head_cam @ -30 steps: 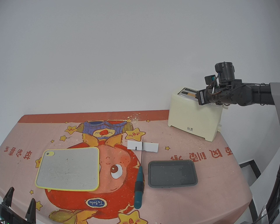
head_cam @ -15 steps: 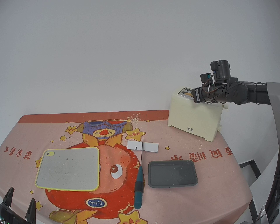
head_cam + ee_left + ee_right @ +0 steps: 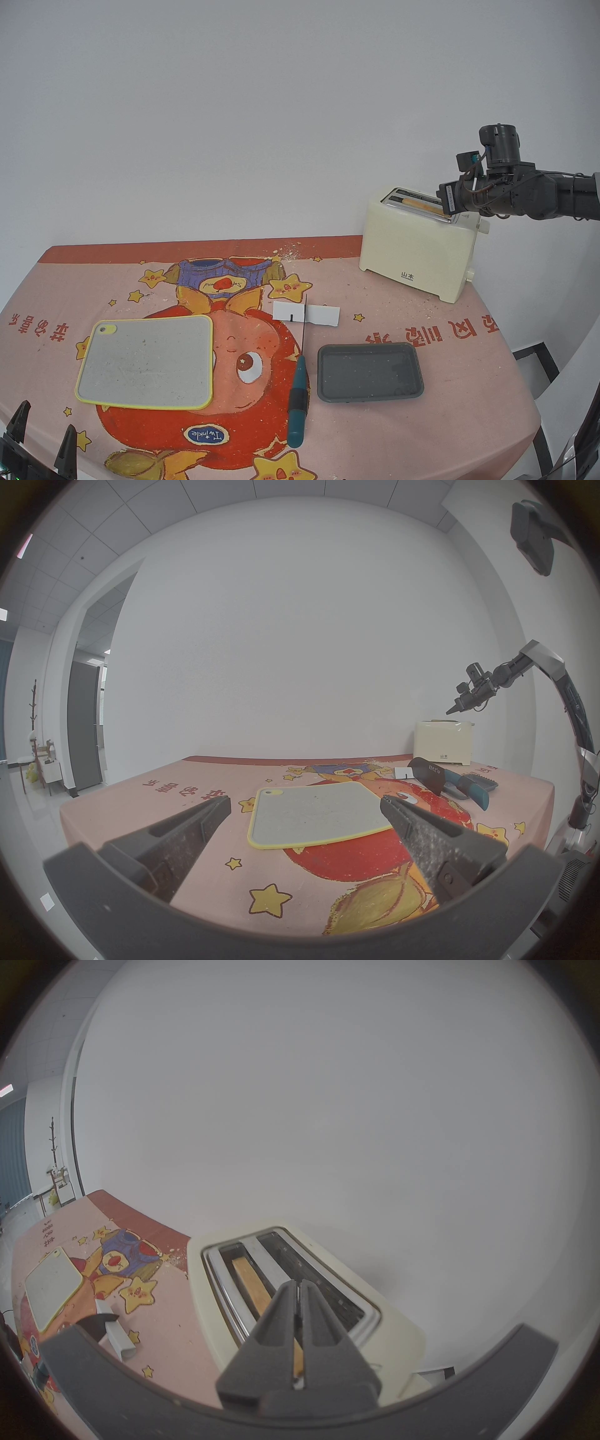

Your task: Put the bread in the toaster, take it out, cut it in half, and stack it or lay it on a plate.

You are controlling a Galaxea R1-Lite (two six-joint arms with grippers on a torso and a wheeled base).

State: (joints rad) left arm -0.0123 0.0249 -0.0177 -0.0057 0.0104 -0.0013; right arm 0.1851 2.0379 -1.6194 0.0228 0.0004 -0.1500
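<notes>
A slice of bread [image 3: 252, 1281] sits down in one slot of the cream toaster [image 3: 415, 250], its top edge showing [image 3: 422, 205]. My right gripper [image 3: 298, 1287] is shut with nothing in it and hangs just above the toaster's right end [image 3: 447, 199], apart from the bread. A grey cutting board [image 3: 147, 361] with a yellow rim lies at the front left. The teal-handled knife [image 3: 298, 400] lies between it and the dark grey plate [image 3: 369, 372]. My left gripper [image 3: 306, 802] stands open and empty low at the table's front left corner [image 3: 40, 431].
A white paper knife rest [image 3: 306, 312] lies under the blade's tip at mid-table. Crumbs are scattered near the toaster and the back edge. The toaster stands close to the table's right back corner, with a white wall behind it.
The right gripper first edged left over the toaster slots, then drew back to the right and slightly up, uncovering the bread. Left arm, board, knife and plate stayed put.
</notes>
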